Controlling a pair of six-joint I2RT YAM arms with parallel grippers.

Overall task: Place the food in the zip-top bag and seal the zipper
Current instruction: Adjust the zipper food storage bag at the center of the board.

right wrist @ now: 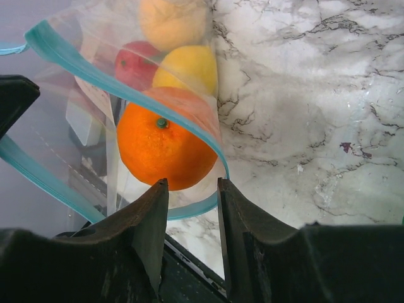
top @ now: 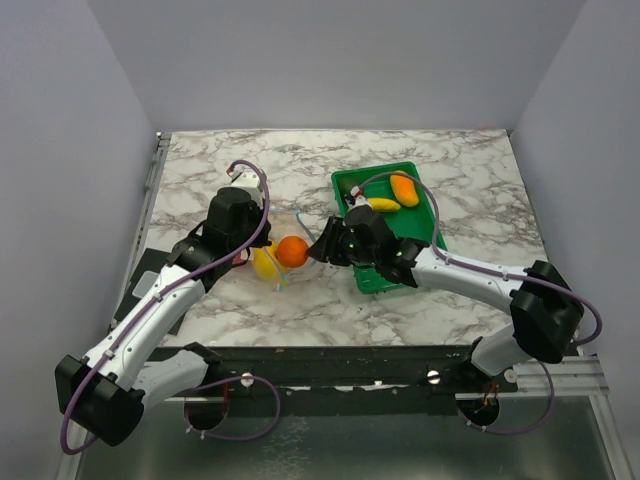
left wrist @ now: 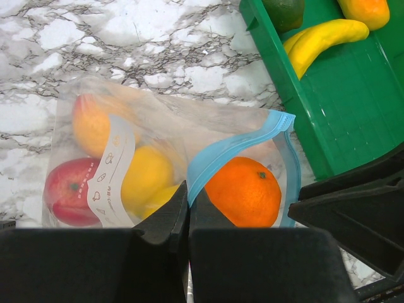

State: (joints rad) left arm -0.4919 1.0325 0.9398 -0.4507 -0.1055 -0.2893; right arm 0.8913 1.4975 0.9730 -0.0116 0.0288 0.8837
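The clear zip-top bag (top: 272, 262) lies left of centre with its mouth held open. An orange (left wrist: 243, 191) sits in the mouth, framed by the light blue zipper (left wrist: 240, 142). Deeper inside are a lemon (left wrist: 146, 177), a red piece (left wrist: 66, 191) and another orange fruit (left wrist: 95, 123). My left gripper (left wrist: 188, 189) is shut on the zipper strip at the near lip. My right gripper (right wrist: 192, 186) is open just outside the mouth, its fingertips (right wrist: 158, 189) close to the orange (right wrist: 161, 148) but not gripping it. A banana (left wrist: 322, 39) and a dark green piece (left wrist: 284, 11) lie in the tray.
The green tray (top: 425, 228) stands right of the bag, partly under my right arm. It also holds an orange-yellow fruit (top: 404, 188). Marble tabletop (top: 470, 170) surrounds it, with grey walls on three sides.
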